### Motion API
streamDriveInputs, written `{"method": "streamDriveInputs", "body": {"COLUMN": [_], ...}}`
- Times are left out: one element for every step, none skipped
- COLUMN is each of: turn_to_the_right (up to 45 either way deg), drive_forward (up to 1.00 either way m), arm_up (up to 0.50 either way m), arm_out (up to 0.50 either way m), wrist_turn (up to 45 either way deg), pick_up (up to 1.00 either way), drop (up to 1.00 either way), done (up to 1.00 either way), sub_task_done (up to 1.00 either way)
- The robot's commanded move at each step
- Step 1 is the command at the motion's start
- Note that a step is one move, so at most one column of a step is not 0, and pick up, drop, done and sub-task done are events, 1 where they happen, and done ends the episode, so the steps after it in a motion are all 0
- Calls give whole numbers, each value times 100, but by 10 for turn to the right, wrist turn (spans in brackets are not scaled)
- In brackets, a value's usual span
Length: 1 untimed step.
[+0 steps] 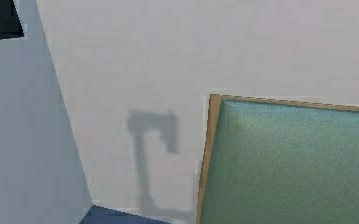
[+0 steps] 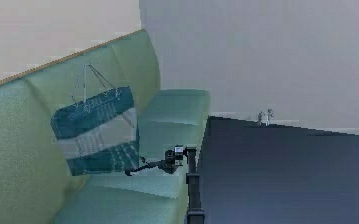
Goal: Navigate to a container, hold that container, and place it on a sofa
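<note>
In the forward view I have, from the left, a dark shape (image 1: 1, 20) cut off by the top corner, with too little of it showing to name. Next comes bare pale wall (image 1: 117, 60). At the lower right is a green padded panel (image 1: 287, 165) with a tan rim, cropped by the right and bottom edges; it is probably an end of the sofa.

The arm side view gives me the sofa (image 2: 177, 105) itself, pale green, with its near end cut by the frame. The container (image 2: 95, 130) is in the air above the seat cushion, in front of the backrest. It is a bag-like thing, teal with a white band across the middle and thin loop handles standing up. Just right of its lower corner is the gripper (image 2: 137, 168), fingers pointing toward the bag, on the arm (image 2: 194, 195). With the bag and cushion behind it, I cannot tell whether it holds anything or touches the bag. Farther right is the dark blue floor (image 2: 287, 170), and a small pale object (image 2: 265, 117) at its far edge is too small to name.
</note>
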Motion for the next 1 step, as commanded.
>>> {"method": "streamDriveInputs", "body": {"turn_to_the_right": [0], "drive_forward": [0], "arm_up": [0], "arm_out": [0], "wrist_turn": [0], "pick_up": [0], "drop": [100], "done": [0], "sub_task_done": [0]}}
